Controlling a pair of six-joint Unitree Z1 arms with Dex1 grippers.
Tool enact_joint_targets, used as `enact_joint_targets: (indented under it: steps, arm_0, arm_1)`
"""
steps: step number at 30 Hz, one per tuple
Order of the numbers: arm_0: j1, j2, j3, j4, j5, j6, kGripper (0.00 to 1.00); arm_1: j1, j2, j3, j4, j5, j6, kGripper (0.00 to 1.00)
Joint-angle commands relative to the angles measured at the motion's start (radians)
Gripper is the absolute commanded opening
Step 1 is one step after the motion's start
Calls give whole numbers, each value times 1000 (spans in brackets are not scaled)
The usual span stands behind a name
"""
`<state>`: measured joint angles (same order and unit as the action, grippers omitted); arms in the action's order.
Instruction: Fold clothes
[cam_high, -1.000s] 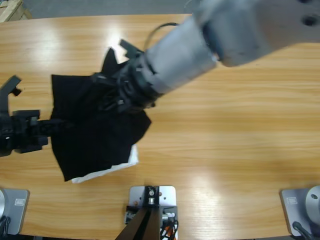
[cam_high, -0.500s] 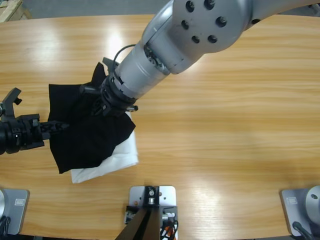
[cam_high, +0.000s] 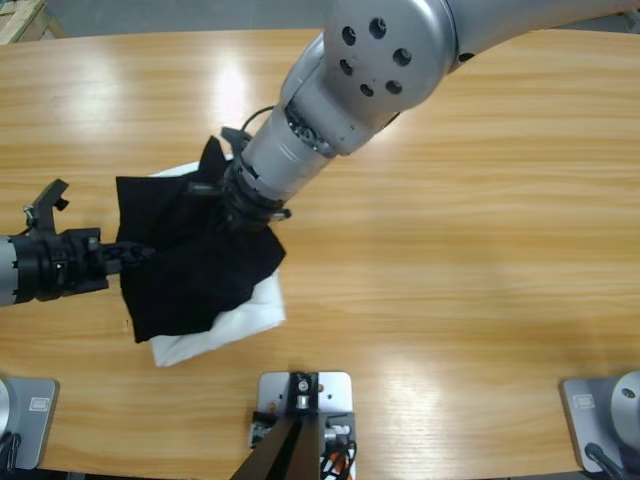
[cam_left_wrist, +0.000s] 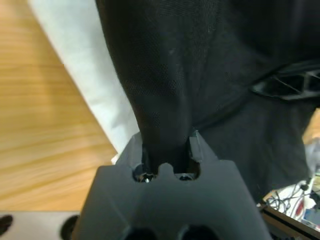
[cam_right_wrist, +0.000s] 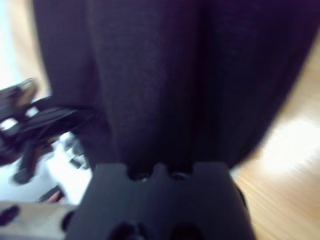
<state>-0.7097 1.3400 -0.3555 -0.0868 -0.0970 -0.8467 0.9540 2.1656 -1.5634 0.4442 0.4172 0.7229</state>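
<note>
Black polo shirt (cam_high: 200, 265) bunched up over the left part of the wooden bench (cam_high: 470, 250), draped across a white folded garment (cam_high: 245, 318) that peeks out at its lower edge and upper left. Left gripper (cam_high: 135, 253) in from the left edge, clenched on a gathered fold of the shirt's left side; in the left wrist view (cam_left_wrist: 167, 150), black fabric pinched between the two jaws, white garment (cam_left_wrist: 80, 65) beside it. Right gripper (cam_high: 222, 190) down from the top right on its large silver arm (cam_high: 370, 70), at the shirt's upper edge. In the right wrist view, dark cloth (cam_right_wrist: 165, 85) filling the frame right at the gripper body; grasp there impossible to tell.
</note>
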Motion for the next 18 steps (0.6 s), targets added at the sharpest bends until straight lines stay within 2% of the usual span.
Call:
enact_joint_targets:
  steps: [1, 6, 8, 9, 10, 11, 12, 13, 14, 15, 16, 18]
  arm_0:
    - [24, -92, 66, 5, -17, -2, 1000]
    - [29, -325, 50, 119, 13, 31, 977]
    - [39, -395, -34, 244, 14, 128, 862]
    - [39, -389, -76, 298, 13, 169, 862]
    - [40, -371, -122, 355, 14, 221, 863]
    - [41, -344, -171, 409, 13, 288, 871]
    - [40, -291, -246, 488, 10, 362, 882]
    - [35, -247, -308, 550, 5, 411, 910]
    - [14, -183, -392, 622, 2, 506, 973]
    - [-8, -125, -462, 673, 2, 619, 992]
    - [-26, -72, -530, 719, 8, 769, 995]
    - [-44, 31, -663, 818, 28, 945, 996]
  arm_1:
    - [-34, -81, -27, 105, -104, -64, 1000]
    - [-46, -243, -28, 157, -205, -70, 1000]
    - [-61, -291, -22, 195, -210, -83, 982]
    - [-61, -301, -17, 203, -198, -100, 828]
    - [-61, -302, -17, 209, -185, -119, 773]
    - [-61, -300, -18, 212, -170, -132, 833]
    - [-59, -302, -16, 232, -173, -134, 981]
    - [-58, -312, -14, 256, -186, -131, 1000]
    - [-58, -341, -12, 270, -208, -131, 1000]
    - [-58, -371, 11, 270, -215, -135, 1000]
    - [-58, -404, 44, 269, -222, -144, 1000]
    - [-58, -469, 129, 262, -230, -155, 1000]
